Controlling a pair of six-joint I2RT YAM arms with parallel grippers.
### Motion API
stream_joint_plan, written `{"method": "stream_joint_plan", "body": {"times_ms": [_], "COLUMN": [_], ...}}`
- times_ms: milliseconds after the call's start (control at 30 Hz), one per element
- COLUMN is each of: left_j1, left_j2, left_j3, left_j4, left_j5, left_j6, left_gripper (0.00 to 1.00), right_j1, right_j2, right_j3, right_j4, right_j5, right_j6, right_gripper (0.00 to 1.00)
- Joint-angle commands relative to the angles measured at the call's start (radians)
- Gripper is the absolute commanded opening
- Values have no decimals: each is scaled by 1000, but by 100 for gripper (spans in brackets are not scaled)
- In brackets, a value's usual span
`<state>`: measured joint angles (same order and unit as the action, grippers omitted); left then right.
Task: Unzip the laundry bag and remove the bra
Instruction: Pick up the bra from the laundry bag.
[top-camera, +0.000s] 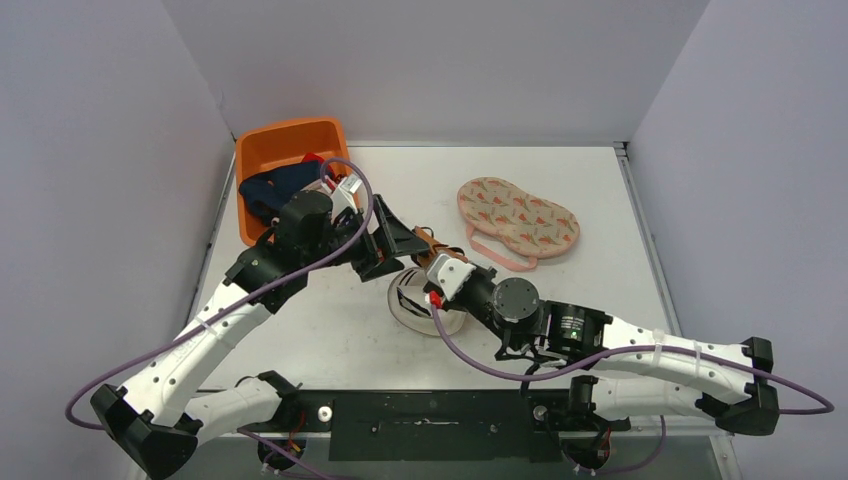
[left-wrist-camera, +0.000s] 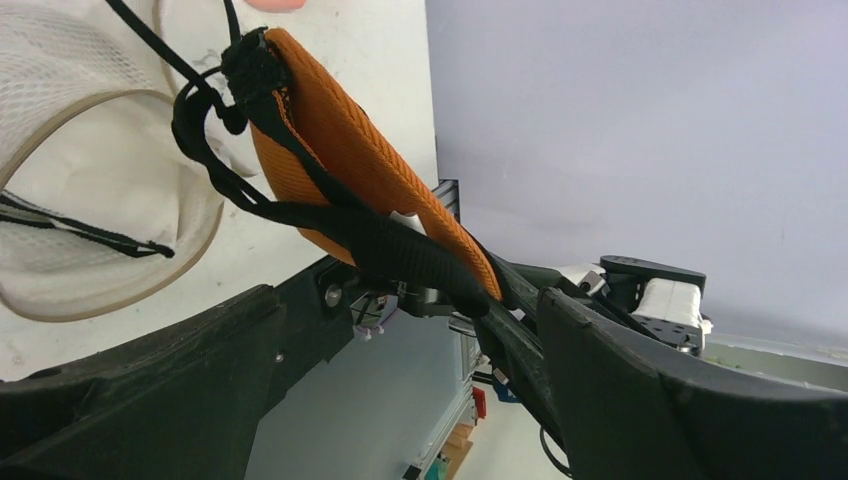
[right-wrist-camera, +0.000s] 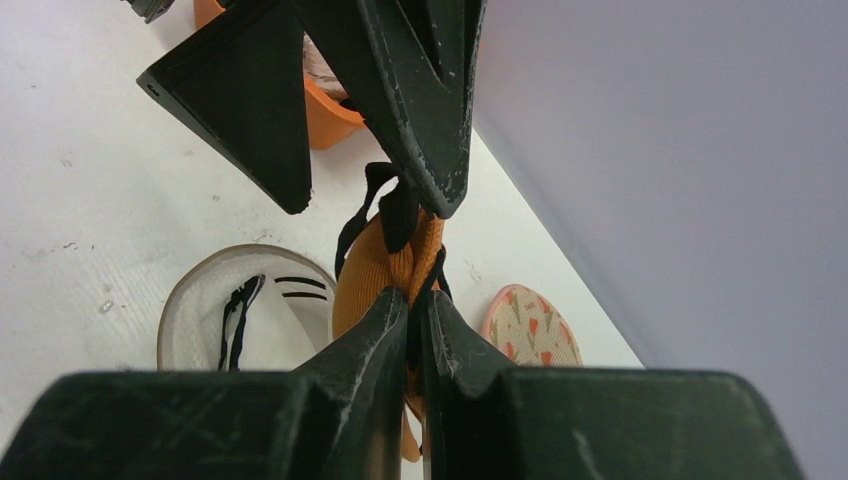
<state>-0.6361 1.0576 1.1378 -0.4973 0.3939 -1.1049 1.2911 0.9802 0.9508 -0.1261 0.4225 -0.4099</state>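
Observation:
The orange bra (top-camera: 432, 243) with black straps hangs above the table, just past the white mesh laundry bag (top-camera: 415, 305), which lies round and open at the table's middle. My right gripper (right-wrist-camera: 415, 300) is shut on the bra's (right-wrist-camera: 375, 270) lower edge and a black strap. Reaching in from the left, my left gripper (top-camera: 400, 240) stands open, its wide fingers (right-wrist-camera: 250, 100) on either side of the bra's upper end. In the left wrist view the bra (left-wrist-camera: 350, 150) and a thick black strap run between those fingers, with the mesh bag (left-wrist-camera: 90, 200) behind them.
An orange bin (top-camera: 290, 135) holding dark blue clothes stands at the back left, right behind my left arm. A peach case (top-camera: 518, 220) printed with carrots lies at the back right. Grey walls close off the table on three sides.

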Motion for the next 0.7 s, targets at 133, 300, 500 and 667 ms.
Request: {"method": "stream_joint_plan", "body": {"times_ms": [133, 300, 500, 667], "left_j1": [0, 0, 15, 39], "left_j2": [-23, 15, 46, 51], "left_j3": [-22, -66, -104, -140], "left_j4": [70, 160, 234, 291], "left_j5": [-22, -16, -20, -23], "left_j6": [-48, -105, -148, -181], "left_gripper": [96, 96, 96, 99], "right_j1": [43, 64, 94, 117], "right_j2": [26, 33, 27, 16], "right_j3": [9, 0, -20, -40], "right_j4": [87, 101, 111, 108], "right_j5": [65, 68, 75, 77], "right_j6": [-52, -55, -55, -46], "right_gripper": [5, 5, 5, 5]}}
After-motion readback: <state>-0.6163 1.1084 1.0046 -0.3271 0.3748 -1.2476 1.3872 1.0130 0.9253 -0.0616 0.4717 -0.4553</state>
